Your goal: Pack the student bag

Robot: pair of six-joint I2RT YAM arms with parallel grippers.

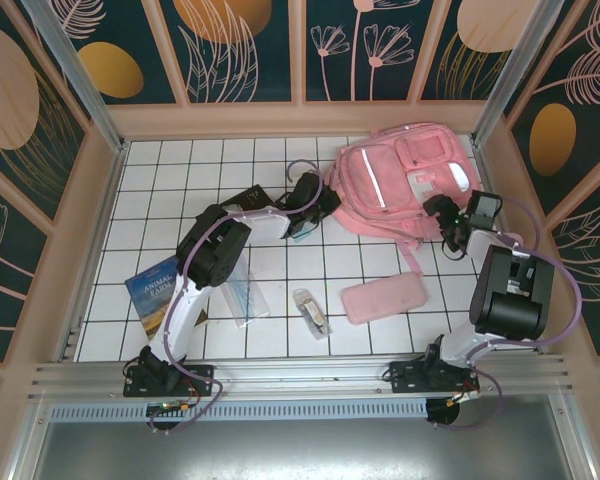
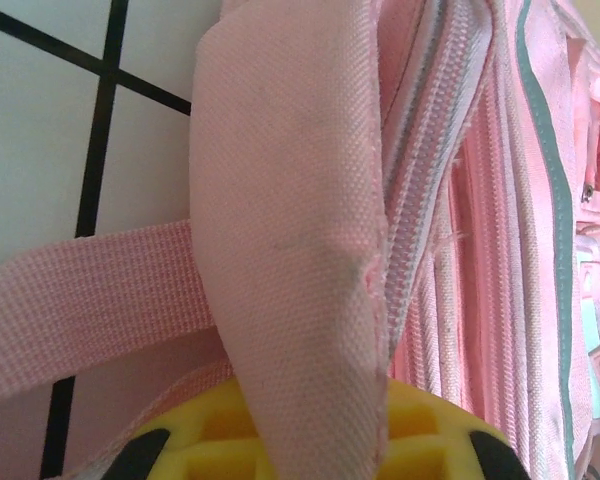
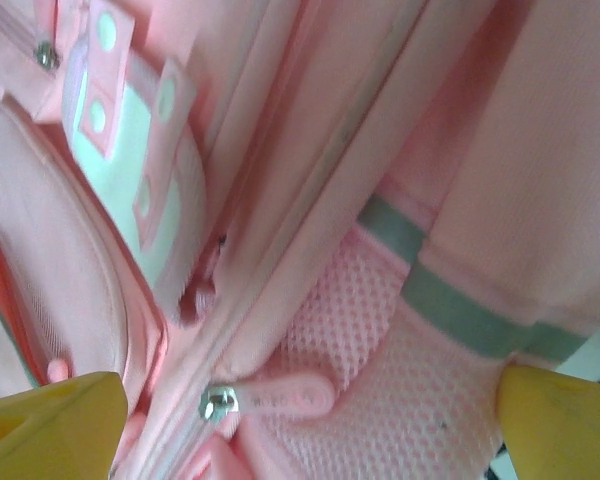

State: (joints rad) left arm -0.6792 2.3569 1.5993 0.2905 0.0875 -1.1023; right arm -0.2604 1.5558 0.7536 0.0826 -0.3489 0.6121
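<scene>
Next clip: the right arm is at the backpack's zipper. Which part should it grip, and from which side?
Grip the pink zipper tab on the metal slider of the backpack. It lies flat against the mesh pocket, between the fingers of the open right pincer, so come straight in, probably turning the wrist to pinch across its width, not end to end.

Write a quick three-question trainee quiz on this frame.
1. True or false: the book lies on the left half of the table.
2. The right hand, at the student bag, is: A open, B shut on a zipper pull, C holding a pen.
3. Which flat pink item lies on the table near the bag?
Key: 1 true; 2 A; 3 the pencil case.
</scene>
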